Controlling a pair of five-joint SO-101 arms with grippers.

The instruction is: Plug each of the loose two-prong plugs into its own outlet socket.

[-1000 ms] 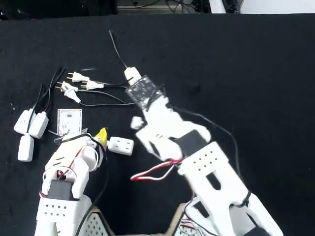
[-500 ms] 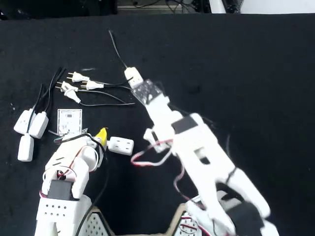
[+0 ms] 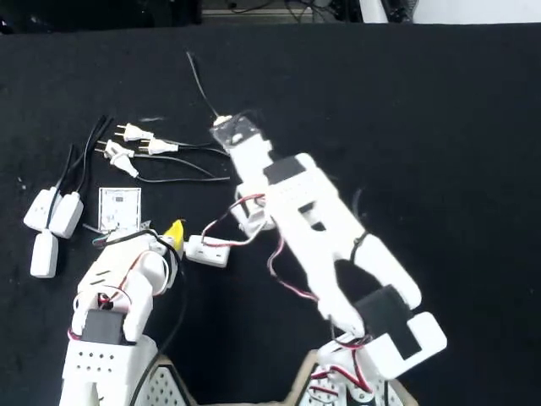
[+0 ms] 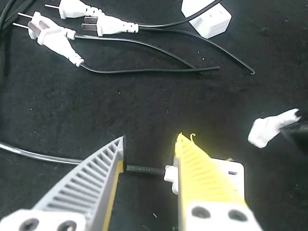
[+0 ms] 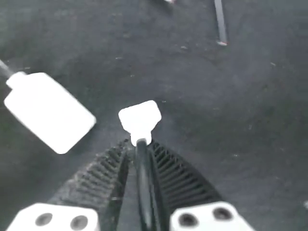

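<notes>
My right gripper point(image 5: 139, 144) is shut on the black cord just behind a white plug point(image 5: 139, 119), which hangs beside a white outlet socket point(image 5: 48, 118) without touching it. From above, this gripper point(image 3: 233, 130) is at the back middle of the table, over that socket point(image 4: 207, 19). My left gripper point(image 4: 151, 139) stands open near the front left point(image 3: 169, 237). It straddles the short black cord of another white socket point(image 3: 208, 250), which lies partly under its yellow finger point(image 4: 197, 178). Four loose two-prong plugs point(image 3: 135, 134) point(image 4: 53, 36) lie at the back left.
Several more white sockets point(image 3: 49, 218) on black cords lie by the left edge. A small white card point(image 3: 118, 208) is next to them. Black cords point(image 4: 144, 70) trail from the plugs across the mat. The right arm point(image 3: 321, 228) spans the middle.
The right arm has turned and lowered its gripper over the socket at the back. The left arm has not moved.
</notes>
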